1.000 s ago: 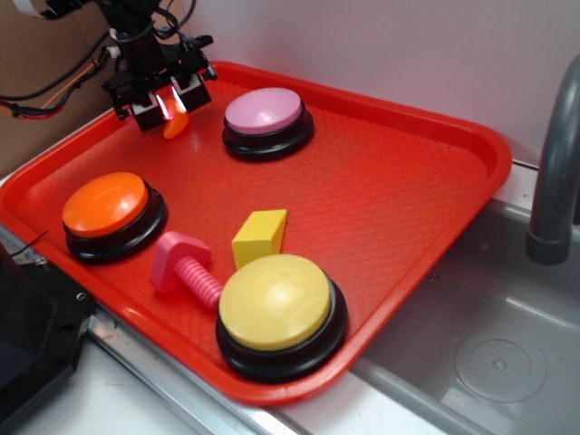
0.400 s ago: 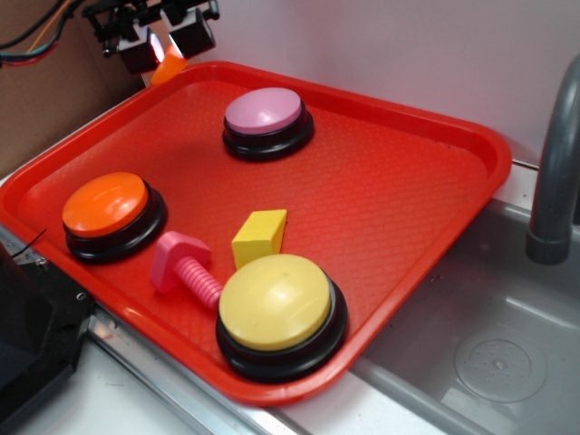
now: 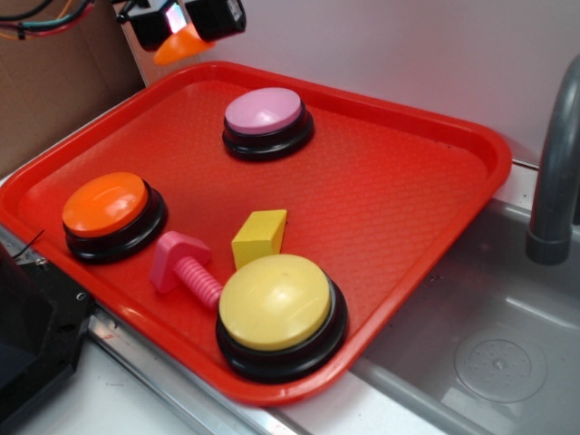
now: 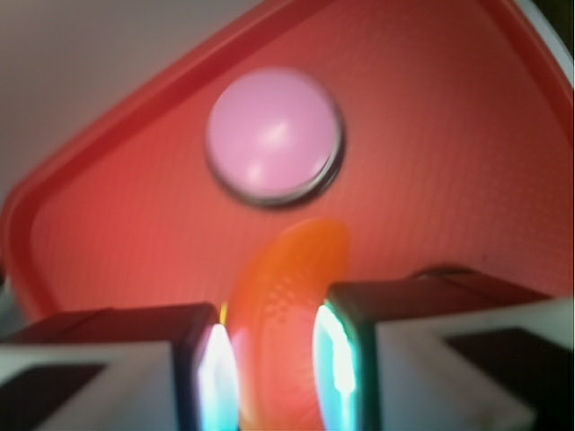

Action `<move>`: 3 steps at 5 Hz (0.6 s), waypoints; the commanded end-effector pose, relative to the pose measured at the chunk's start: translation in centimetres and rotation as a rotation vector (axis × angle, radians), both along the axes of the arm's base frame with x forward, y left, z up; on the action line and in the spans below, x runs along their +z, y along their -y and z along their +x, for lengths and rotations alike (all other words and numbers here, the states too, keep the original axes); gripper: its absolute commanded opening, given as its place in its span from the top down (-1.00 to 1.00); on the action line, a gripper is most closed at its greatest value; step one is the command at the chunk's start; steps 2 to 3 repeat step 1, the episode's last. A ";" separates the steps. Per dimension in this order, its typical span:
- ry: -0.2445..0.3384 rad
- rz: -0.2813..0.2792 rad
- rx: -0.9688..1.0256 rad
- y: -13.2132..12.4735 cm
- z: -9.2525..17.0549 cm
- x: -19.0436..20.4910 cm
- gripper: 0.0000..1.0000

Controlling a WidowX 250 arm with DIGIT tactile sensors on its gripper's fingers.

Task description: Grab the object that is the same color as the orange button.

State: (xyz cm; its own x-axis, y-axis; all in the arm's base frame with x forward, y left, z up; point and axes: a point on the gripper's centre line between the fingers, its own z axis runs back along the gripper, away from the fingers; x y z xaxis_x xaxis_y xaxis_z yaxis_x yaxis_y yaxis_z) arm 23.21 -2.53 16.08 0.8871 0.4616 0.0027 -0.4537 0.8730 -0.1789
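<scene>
My gripper hangs high above the tray's back left corner, shut on the small curved orange object, whose tip pokes out below the fingers. In the wrist view the same orange object is pinched between the two lit pads, with the gripper closed on it. The orange button, domed on a black base, sits at the tray's left side, far below and in front of the gripper.
A red tray holds a pink-topped button, a yellow-topped button, a yellow block and a pink bolt. A grey faucet and a sink lie to the right. A brown cardboard wall stands at the left.
The gripper has risen from the tray's back left area, carrying the orange object up off the tray and slightly rightward. Everything on the tray has stayed put.
</scene>
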 end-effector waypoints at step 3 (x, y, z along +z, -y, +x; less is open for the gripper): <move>0.050 -0.005 -0.149 -1.2 -1.9 2.8 1.00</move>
